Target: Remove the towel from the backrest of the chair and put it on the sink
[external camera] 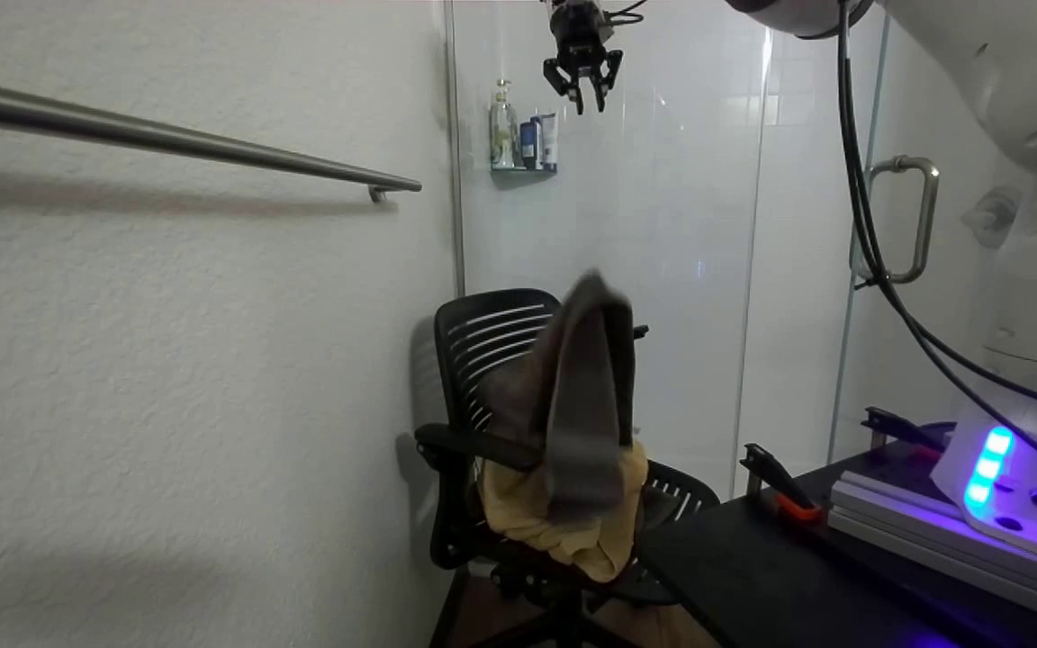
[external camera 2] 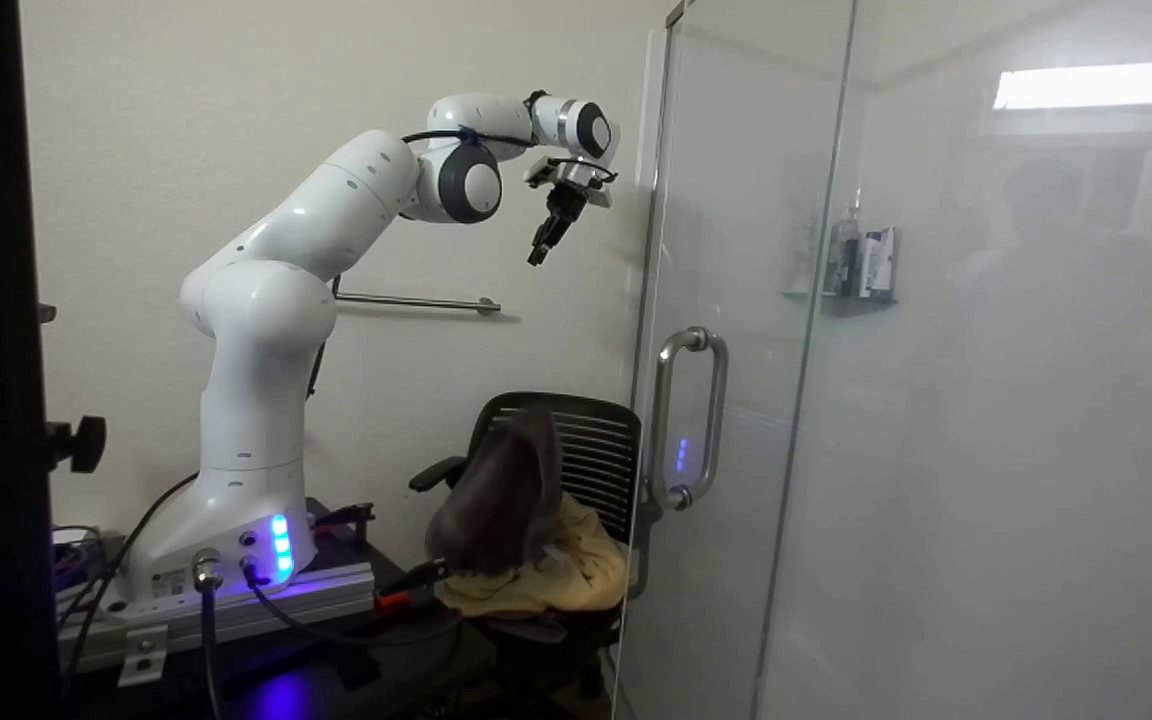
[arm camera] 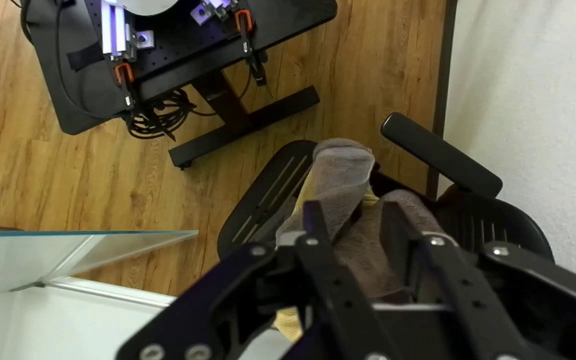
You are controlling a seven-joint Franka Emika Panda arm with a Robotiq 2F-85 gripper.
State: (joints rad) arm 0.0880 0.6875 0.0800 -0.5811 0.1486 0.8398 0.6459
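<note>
The dark brown-grey towel (external camera: 580, 405) is blurred and peaked upward over the chair's seat in both exterior views, with nothing holding it. Behind it rises the black backrest (external camera: 493, 328) of the chair (external camera 2: 604, 450), its ribs partly covered by the towel. My gripper (external camera: 590, 106) hangs high above, well apart from the cloth. In the wrist view the gripper (arm camera: 353, 206) is open, with a gap between its fingers; the towel (arm camera: 340, 180) shows far below through that gap. The sink is out of view.
A mustard-yellow cloth (external camera: 511, 504) lies on the seat under the towel. The chair's armrest (arm camera: 440, 155) stands near the wall. A black table (external camera: 716, 558) carries the robot base. A metal bar (external camera: 212, 146) juts from the wall, and a glass door has a handle (external camera 2: 664, 420).
</note>
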